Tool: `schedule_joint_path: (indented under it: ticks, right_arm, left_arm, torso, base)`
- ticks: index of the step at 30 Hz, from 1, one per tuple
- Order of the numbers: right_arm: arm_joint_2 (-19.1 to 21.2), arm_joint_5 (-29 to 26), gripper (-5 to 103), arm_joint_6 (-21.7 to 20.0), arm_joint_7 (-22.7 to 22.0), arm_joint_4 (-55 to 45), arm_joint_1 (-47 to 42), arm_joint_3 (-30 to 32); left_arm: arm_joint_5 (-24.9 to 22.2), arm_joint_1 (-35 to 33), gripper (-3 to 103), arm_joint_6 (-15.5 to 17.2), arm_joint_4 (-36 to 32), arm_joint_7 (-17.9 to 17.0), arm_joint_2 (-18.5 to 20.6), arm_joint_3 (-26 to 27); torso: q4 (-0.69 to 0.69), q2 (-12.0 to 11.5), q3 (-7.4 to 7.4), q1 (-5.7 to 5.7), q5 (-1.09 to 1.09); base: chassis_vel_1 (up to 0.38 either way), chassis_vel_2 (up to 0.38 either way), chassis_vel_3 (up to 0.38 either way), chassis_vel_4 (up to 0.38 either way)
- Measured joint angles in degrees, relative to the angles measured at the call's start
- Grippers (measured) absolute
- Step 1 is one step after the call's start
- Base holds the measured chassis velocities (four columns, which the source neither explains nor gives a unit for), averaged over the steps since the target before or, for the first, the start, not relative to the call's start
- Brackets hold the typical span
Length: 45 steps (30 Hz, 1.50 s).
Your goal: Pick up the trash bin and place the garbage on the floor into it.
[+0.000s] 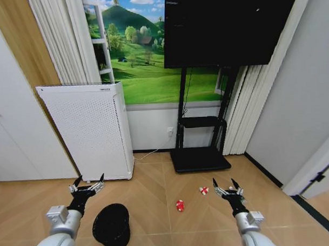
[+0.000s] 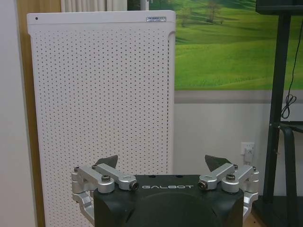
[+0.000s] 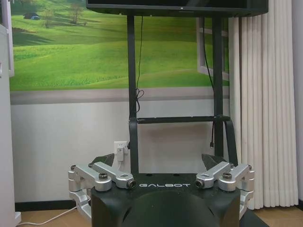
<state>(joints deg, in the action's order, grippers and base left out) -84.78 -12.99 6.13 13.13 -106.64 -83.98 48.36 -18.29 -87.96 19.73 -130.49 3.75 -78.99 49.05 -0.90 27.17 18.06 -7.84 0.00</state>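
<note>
Two wrappers (image 1: 180, 205) lie on the floor between the hands.

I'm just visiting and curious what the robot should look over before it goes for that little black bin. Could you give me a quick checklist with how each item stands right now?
1. Left hand open and holding nothing: ok, its fingers are spread above the floor.
2. Right hand open and holding nothing: ok.
3. Trash bin in sight, near the left hand: ok, on the wood floor just below that hand in the head view.
4. Bin standing upright: ok.
5. Garbage located: partly ok, two red-and-white pieces lie between the hands; whether there is more, cannot tell.
6. White perforated appliance apart from the bin: ok.
</note>
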Motion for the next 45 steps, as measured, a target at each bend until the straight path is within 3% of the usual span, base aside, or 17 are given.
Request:
schedule_joint_path:
  ticks: [45]
  right_arm:
    - [0.5, -1.23, 100, 0.85, -0.2, 0.47, -0.02, 0.72]
  left_arm:
    - [0.69, -0.51, 100, -0.09, -1.3, 0.82, -0.67, 0.05]
  torso:
    - [0.0, -10.49, -6.93, 3.55, 0.0]
  base:
    - [0.0, 0.0, 0.0, 0.0]
